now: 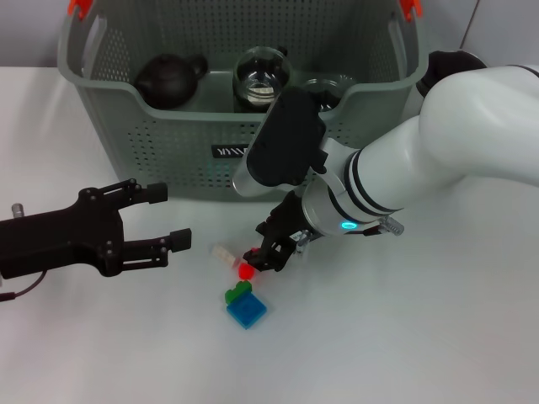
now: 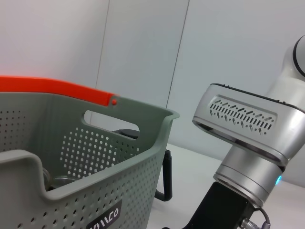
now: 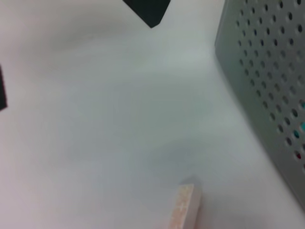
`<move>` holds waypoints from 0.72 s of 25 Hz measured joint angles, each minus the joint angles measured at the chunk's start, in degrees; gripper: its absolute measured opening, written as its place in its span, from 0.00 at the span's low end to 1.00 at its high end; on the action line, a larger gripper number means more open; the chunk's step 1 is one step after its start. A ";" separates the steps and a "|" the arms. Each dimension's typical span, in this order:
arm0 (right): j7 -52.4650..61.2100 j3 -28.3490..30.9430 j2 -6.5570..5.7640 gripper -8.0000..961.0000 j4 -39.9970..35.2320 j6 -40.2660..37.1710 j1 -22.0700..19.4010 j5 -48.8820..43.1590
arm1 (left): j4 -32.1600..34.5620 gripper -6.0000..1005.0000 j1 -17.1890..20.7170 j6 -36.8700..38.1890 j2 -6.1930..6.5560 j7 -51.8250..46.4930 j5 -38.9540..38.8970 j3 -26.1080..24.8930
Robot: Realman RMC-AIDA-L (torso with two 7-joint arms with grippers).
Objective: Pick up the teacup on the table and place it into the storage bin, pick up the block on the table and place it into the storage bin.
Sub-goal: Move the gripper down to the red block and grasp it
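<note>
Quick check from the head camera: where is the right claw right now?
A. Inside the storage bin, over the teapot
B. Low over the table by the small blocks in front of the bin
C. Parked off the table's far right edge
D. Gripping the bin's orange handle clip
B: the right claw is down at the red block, just above the green block and blue block, in front of the storage bin.

A red block (image 1: 246, 270) is touched by the R gripper (image 1: 268, 252), w/ green (image 1: 238, 292) and blue (image 1: 247, 311) blocks just below it. The L gripper (image 1: 168, 217) is held open, well apart. The storage bin (image 1: 152, 143) is seen beyond both.
</note>
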 joint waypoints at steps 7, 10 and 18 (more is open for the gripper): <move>-0.02 -0.16 0.00 0.46 -0.01 -0.04 0.00 0.04 | 0.00 0.86 0.00 0.00 0.00 0.00 0.00 0.00; -0.02 -0.17 0.00 0.45 0.00 -0.05 -0.04 0.04 | 0.00 0.86 0.00 -0.01 0.00 0.00 0.00 0.00; -0.02 -0.17 0.00 0.35 0.07 -0.20 -0.09 0.03 | 0.00 0.86 0.00 -0.09 0.00 0.00 0.00 0.00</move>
